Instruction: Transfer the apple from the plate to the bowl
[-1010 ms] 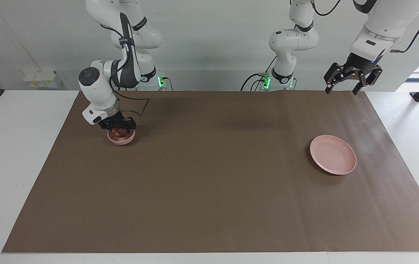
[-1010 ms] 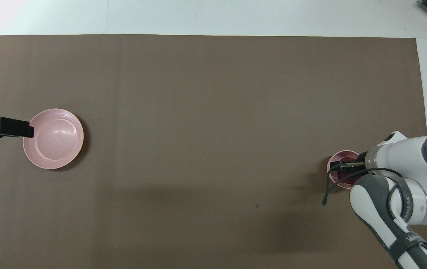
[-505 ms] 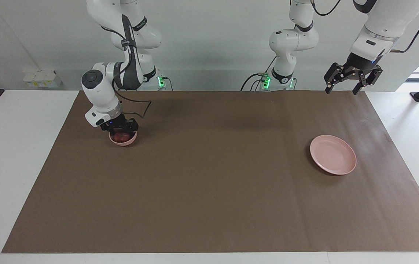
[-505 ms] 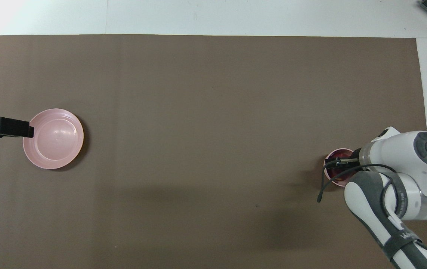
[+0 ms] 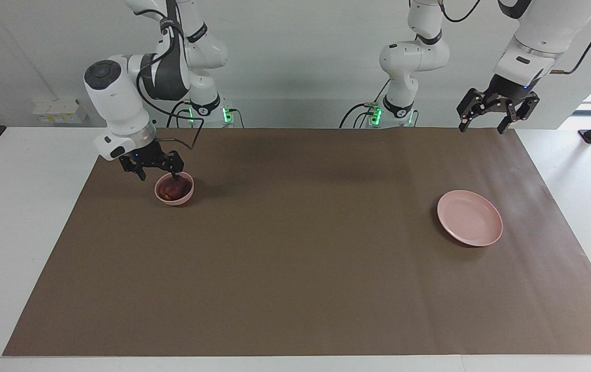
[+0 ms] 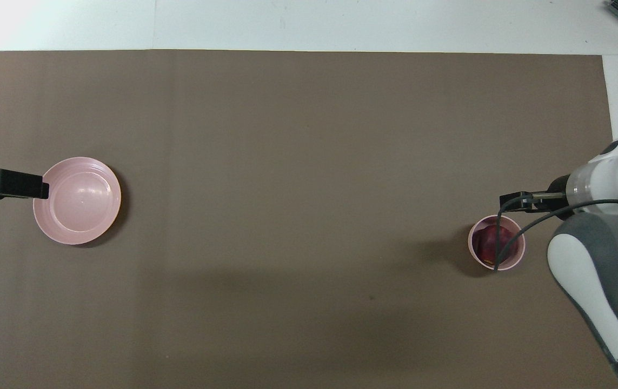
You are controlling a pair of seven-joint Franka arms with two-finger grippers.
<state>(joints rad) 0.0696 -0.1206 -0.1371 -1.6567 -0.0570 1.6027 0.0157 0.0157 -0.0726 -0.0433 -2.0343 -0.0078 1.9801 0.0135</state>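
The dark red apple (image 5: 171,191) (image 6: 494,241) lies inside the small pink bowl (image 5: 177,201) (image 6: 471,244) at the right arm's end of the brown mat. My right gripper (image 5: 158,175) (image 6: 517,200) hangs open well above the bowl's rim, off toward the table's end, holding nothing. The flat pink plate (image 5: 469,217) (image 6: 77,200) sits bare at the left arm's end. My left gripper (image 5: 481,126) (image 6: 27,186) waits open and raised, over the mat's end by the plate.
A brown mat (image 5: 300,258) covers most of the white table (image 5: 21,217). A cable (image 6: 503,237) from the right wrist loops over the bowl in the overhead view.
The right gripper opened, left the apple in the bowl, and lifted up and off toward its own end of the table. The left arm has not moved.
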